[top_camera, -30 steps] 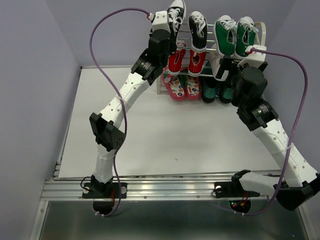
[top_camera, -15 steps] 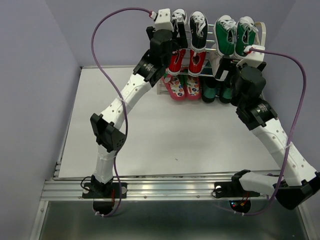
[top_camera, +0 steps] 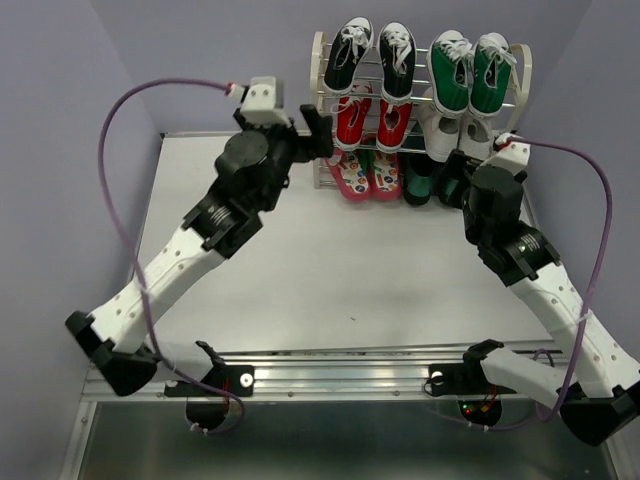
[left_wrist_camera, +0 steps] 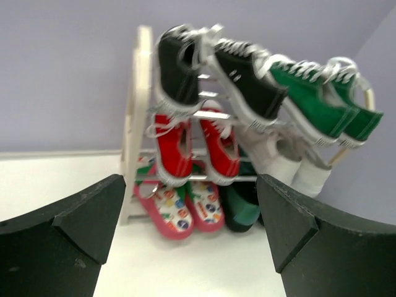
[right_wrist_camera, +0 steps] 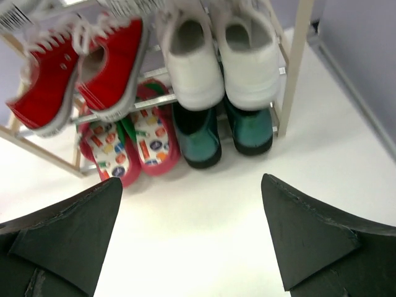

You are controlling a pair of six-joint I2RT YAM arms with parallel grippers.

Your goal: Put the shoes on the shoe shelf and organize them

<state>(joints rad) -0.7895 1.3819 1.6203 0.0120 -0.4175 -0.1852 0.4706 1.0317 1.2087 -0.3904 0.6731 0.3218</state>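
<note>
The shoe shelf (top_camera: 318,70) stands at the table's far edge. Two black sneakers (top_camera: 350,55) sit on its top tier at the left. Two red sneakers (top_camera: 352,122) sit on the middle tier. Two pink-red flip-flops (top_camera: 352,172) lie at the bottom left. My left gripper (top_camera: 318,138) is open and empty, just left of the shelf at about top-tier height. Its wrist view shows the black sneakers (left_wrist_camera: 179,68), red sneakers (left_wrist_camera: 173,148) and flip-flops (left_wrist_camera: 170,207) between the open fingers (left_wrist_camera: 62,241). My right gripper (top_camera: 448,182) is open and empty, well above the table before the shelf's right half.
Green sneakers (top_camera: 470,72) sit on the top tier at the right, white sneakers (top_camera: 445,128) below them, and dark teal shoes (top_camera: 418,182) at the bottom right. Purple walls close in behind and on both sides. The right wrist view shows the shelf's right post (right_wrist_camera: 300,43).
My left gripper has let go of a black sneaker on the top tier and drawn back and to the left. My right gripper has drawn back slightly and lower.
</note>
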